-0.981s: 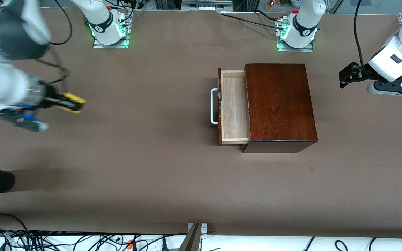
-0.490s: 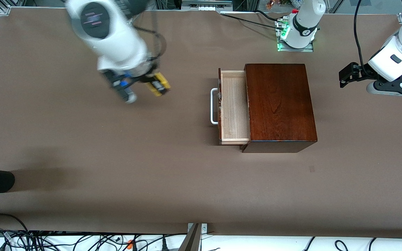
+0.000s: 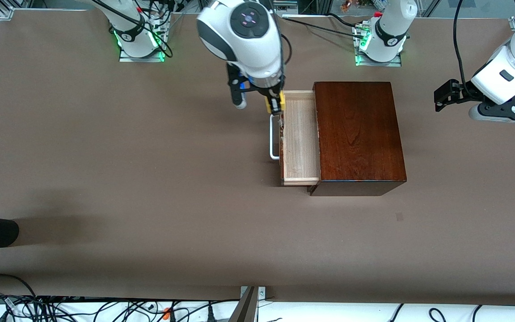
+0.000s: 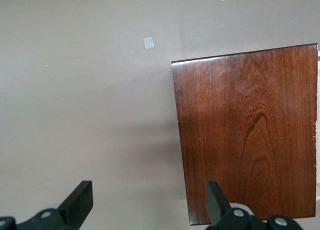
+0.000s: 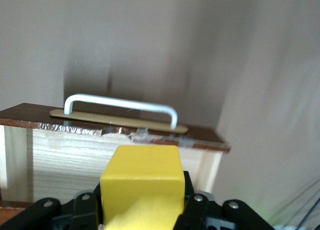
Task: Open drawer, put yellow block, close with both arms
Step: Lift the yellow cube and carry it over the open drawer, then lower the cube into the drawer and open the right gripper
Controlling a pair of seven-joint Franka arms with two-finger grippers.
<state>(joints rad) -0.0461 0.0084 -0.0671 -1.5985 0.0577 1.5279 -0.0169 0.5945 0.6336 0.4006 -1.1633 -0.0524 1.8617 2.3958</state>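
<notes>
The drawer [image 3: 301, 136] stands pulled out of the dark mahogany box [image 3: 358, 134], its pale wood tray exposed and its white loop handle [image 3: 274, 136] facing the right arm's end of the table [image 3: 150, 179]. The right gripper [image 3: 276, 103] hangs over the drawer's front edge, at about 11 o'clock from the tray's middle in the front view, fingers clenched on the yellow block [image 3: 274, 101]. In the right wrist view the yellow block [image 5: 141, 182] sits gripped between the black fingers [image 5: 197, 210], with the handle [image 5: 120, 106] and dark reddish-brown drawer front [image 5: 115, 129] beneath.

The left gripper [image 3: 444, 95] waits in the air at about 3 o'clock from the box, over the left arm's end of the table, fingers [image 4: 80, 202] spread apart and holding nothing. The left wrist view shows the box top [image 4: 247, 135] below it.
</notes>
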